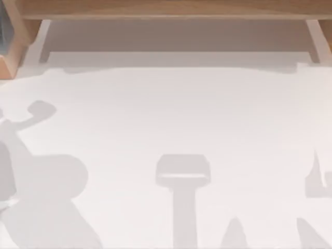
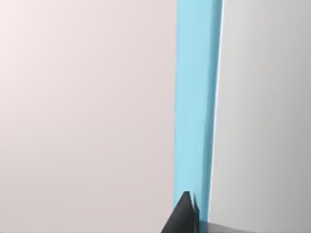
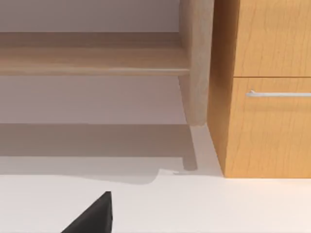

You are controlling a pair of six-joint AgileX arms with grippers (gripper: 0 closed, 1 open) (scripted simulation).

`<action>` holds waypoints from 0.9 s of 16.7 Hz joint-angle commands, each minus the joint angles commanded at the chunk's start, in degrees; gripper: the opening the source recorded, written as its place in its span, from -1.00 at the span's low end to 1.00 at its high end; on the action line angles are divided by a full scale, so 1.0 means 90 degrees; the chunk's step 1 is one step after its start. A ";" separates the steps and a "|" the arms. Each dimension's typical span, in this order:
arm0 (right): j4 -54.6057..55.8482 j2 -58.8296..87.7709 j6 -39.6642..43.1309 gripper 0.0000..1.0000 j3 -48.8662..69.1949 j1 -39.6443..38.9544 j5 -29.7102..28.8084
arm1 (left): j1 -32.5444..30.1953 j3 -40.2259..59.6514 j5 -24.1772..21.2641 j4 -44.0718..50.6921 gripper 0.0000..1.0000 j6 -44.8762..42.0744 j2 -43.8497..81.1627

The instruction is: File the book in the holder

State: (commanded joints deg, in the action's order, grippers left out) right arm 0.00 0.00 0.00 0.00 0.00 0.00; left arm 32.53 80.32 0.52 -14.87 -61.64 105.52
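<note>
One blue book (image 2: pixel 194 97) stands as a tall, narrow band in the left wrist view, between a pale surface and a grey one. The dark tip of the left gripper (image 2: pixel 186 217) lies against its lower end; whether it has hold of the book I cannot tell. From above, the white table (image 1: pixel 166 114) carries soft grey shadows along its near edge, with a wooden shelf unit (image 1: pixel 166 8) across the far side. In the right wrist view, the right gripper (image 3: pixel 92 216) hangs low over the table facing a wooden cabinet (image 3: pixel 267 136) with a metal drawer handle (image 3: pixel 279 93); its grip I cannot tell either.
</note>
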 joint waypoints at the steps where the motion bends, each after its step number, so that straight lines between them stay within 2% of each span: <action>1: 0.0000 0.0000 0.0000 1.00 0.0000 0.0000 0.0000 | 0.0272 -0.0425 -0.0210 -0.0202 -1.00 -0.0499 0.0060; 3: 0.0000 0.0000 0.0000 1.00 0.0000 0.0000 0.0000 | 0.0653 -0.1214 -0.0689 -0.0626 -1.00 -0.1439 0.0146; 6: 0.0000 0.0000 0.0000 1.00 0.0000 0.0000 0.0000 | 0.0750 -0.2155 -0.1549 -0.1293 -1.00 -0.2647 0.0151; 11: 0.0000 0.0000 0.0000 1.00 0.0000 0.0000 0.0000 | 0.0059 -0.2934 -0.2957 -0.2268 -1.00 -0.3944 0.0144; 15: 0.0000 0.0000 0.0000 1.00 0.0000 0.0000 0.0000 | -0.0401 -0.2996 -0.3463 -0.2577 -1.00 -0.4251 0.0406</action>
State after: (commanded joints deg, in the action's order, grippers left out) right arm 0.00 0.00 0.00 0.00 0.00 0.00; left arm 28.92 53.35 -30.65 -38.07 -99.90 109.18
